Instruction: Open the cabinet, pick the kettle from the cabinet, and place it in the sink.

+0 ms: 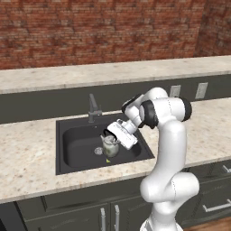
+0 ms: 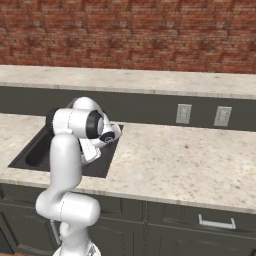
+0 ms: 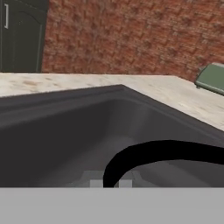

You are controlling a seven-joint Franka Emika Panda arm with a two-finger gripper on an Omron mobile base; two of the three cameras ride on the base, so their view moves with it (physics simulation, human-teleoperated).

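Your gripper [image 1: 109, 134] pinches kettle [image 1: 109, 145] by black handle; kettle hangs just below it, inside sink [image 1: 72, 151], near drain.

A red brick wall [image 1: 103, 27] is running behind a speckled beige countertop [image 2: 170, 165]. Two pale outlets [image 2: 183, 113] are sitting side by side on the dark backsplash [image 2: 145, 107]. Dark lower cabinets [image 2: 200, 225] with silver bar handles [image 2: 216, 223] are standing beneath the counter. A grey-green flat object [image 3: 212, 78] is lying on the counter.
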